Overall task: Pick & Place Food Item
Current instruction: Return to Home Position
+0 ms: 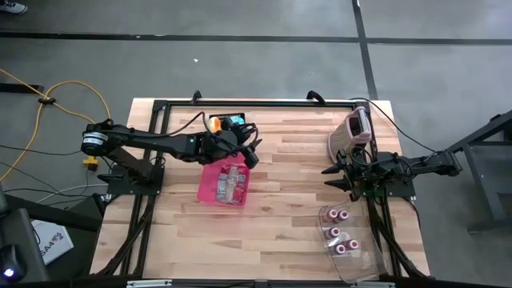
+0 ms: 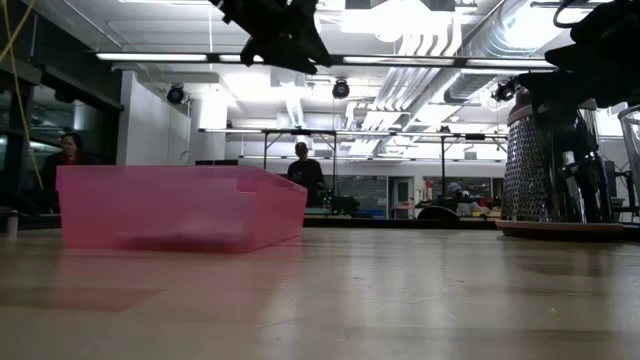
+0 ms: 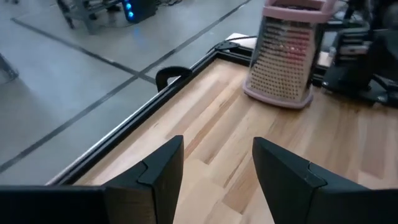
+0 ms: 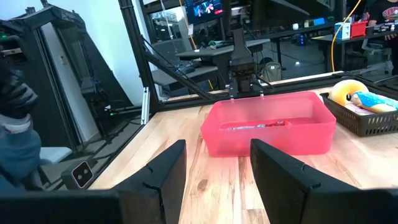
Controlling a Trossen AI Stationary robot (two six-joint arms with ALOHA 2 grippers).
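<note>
Left claw [image 1: 250, 154] parted and empty (above the pink bin [image 1: 216, 186], frame centre), right claw [image 1: 336, 178] parted, empty, centre-right, below the grater [image 1: 357, 128]

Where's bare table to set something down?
Bare: the middle strip of the table between the pink bin and the right gripper; the corner below the bin in the high view. Crowded: the right side, with grater, right gripper and clear tray. The left gripper hangs over the bin's corner.
</note>
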